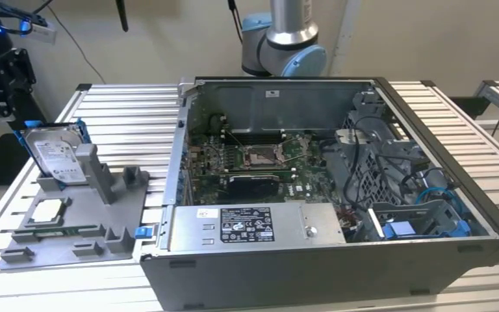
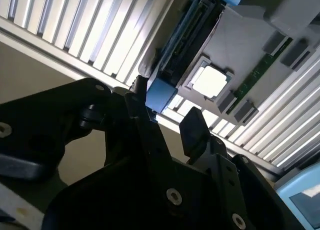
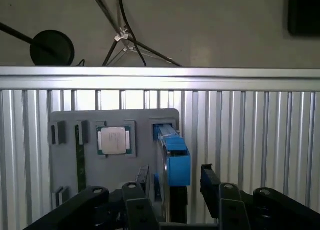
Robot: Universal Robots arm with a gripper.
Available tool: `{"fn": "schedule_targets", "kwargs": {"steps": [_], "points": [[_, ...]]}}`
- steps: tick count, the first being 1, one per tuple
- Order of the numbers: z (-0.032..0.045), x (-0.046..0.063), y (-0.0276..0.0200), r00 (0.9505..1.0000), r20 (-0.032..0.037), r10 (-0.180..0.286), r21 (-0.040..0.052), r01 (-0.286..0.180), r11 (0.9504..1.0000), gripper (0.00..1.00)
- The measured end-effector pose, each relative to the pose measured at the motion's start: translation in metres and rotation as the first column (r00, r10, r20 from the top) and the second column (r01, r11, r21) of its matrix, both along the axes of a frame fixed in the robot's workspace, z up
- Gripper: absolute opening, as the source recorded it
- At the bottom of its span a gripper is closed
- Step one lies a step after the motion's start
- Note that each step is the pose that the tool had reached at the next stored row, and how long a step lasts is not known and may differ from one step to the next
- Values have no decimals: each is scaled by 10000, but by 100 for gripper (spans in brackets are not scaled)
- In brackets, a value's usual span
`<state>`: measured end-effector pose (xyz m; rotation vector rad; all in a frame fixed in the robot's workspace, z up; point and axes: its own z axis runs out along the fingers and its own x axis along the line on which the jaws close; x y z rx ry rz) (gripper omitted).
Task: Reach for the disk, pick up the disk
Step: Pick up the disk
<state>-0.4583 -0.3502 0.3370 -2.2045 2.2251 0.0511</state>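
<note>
**A:** Where was the disk?

**B:** The flat silver-grey hard disk (image 1: 54, 153), with a white label and a blue plastic caddy frame, stood on edge in a slot of the grey moulded plastic holder (image 1: 37, 257). That holder lay on the ribbed metal worktop (image 1: 128, 110) at the exterior view's left.

**A:** What else sat in the holder?

**B:** 1 small square silver chip (image 1: 46, 211) lay flat in a recess. 1 thin green circuit strip (image 1: 54, 229) lay in a groove near it.

**A:** And the fingers?

**B:** The 2 black fingers (image 3: 143, 179) were spread apart, 1 on each side of the disk's blue end. In the first wrist view a gap showed between each finger and the caddy, so they gripped nothing.

**A:** And the big box?

**B:** The open dark grey metal computer case (image 1: 319, 273) stood just beside the holder, toward the exterior view's right. It held a green motherboard (image 1: 210, 166) on its floor and a silver power supply box (image 1: 249, 224) along the near wall. 1 blue plastic bracket (image 1: 414, 229) sat among grey cables in the near corner at the exterior view's right.
</note>
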Motion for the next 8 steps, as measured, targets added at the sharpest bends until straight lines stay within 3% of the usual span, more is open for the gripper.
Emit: {"fn": "schedule_targets", "kwargs": {"steps": [8], "points": [[-145,-1,12,9997,16,223,16,-223,9998,100]]}}
